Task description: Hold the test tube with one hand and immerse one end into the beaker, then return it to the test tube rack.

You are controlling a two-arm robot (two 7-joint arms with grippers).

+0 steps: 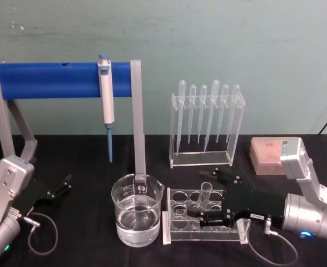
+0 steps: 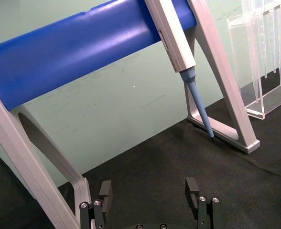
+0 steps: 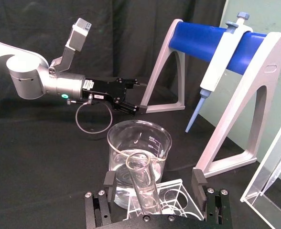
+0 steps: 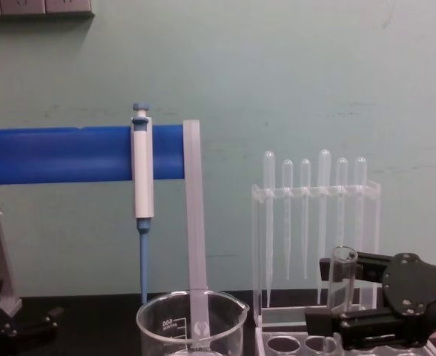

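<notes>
Two black fingers (image 3: 198,179) of the right end effector (image 1: 207,194) stand spread on either side of the long clear glass test tube (image 1: 206,190). In the right wrist view we see a gap between the glass and each finger, so nothing is pinched. The tube stands flared rim up in a hole of the clear acrylic test tube rack (image 1: 177,227) on the black bench (image 1: 85,167), and it leans slightly. Just to the rack's left sits the wide clear glass beaker (image 1: 137,208) with white graduation marks, partly filled with clear liquid. Well to the left, the left end effector (image 1: 60,187) sits low over the bench with its fingers spread. It is near the foot of the grey stand with a blue bar (image 1: 58,79), where a white-and-blue pipettor (image 1: 106,94) hangs.
</notes>
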